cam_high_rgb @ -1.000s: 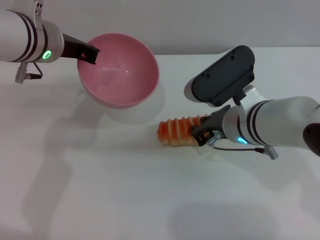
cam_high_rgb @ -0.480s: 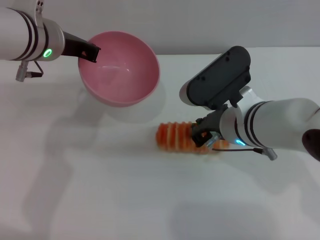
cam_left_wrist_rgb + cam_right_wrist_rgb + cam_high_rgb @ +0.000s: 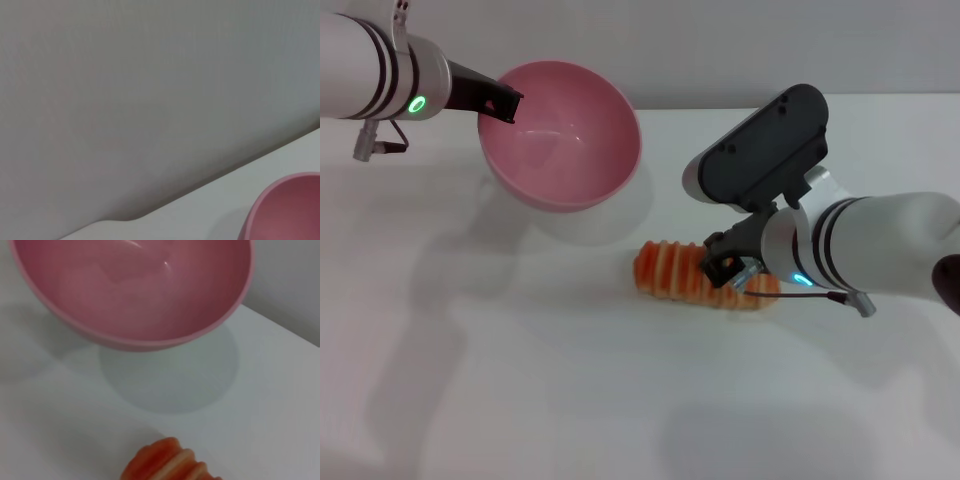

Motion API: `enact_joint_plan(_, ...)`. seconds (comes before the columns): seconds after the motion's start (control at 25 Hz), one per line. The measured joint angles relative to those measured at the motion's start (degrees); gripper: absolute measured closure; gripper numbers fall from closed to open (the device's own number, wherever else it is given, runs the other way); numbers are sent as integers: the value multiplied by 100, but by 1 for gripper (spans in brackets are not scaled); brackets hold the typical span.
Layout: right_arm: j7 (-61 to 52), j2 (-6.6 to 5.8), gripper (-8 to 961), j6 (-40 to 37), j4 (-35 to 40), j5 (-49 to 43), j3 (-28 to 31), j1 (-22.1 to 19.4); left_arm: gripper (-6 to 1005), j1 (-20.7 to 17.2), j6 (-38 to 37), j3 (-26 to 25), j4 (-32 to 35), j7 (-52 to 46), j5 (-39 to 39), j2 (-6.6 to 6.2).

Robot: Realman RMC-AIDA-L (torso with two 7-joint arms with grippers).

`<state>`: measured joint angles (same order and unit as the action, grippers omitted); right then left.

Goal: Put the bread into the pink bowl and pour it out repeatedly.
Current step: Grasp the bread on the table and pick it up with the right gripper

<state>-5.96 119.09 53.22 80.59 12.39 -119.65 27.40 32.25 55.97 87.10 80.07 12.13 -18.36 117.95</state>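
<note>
From the head camera, the left gripper [image 3: 502, 103] is pinching the rim of the tilted pink bowl [image 3: 562, 135] above the white table [image 3: 520, 380], while the right gripper [image 3: 728, 270] is shut above the bread [image 3: 672, 271] lying right of the bowl's shadow. The left wrist camera is catching only the bowl's edge [image 3: 285, 210] beside the table's far border. The right wrist camera is showing the loaf's end [image 3: 167, 465] with bare table between it and the raised bowl [image 3: 135, 290].

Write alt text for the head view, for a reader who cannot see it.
The right end effector is over the middle of the bread, which lies on the white table. The left end effector holds the empty, tilted pink bowl by its rim, above the table.
</note>
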Motion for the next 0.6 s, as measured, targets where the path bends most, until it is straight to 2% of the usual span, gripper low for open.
enact_joint_plan(0.44,-80,-1,851,280,156,51,116,68,952,90,1,0,-161,1,0,0)
enact_joint_plan(0.52,-78,0,666,310,206,49,78,84,952,90,1,0,-162,1,0,0)
enact_joint_plan(0.6,-74,-1,590,328,202,51,81,96,952,90,0,0,-164,2,0,0)
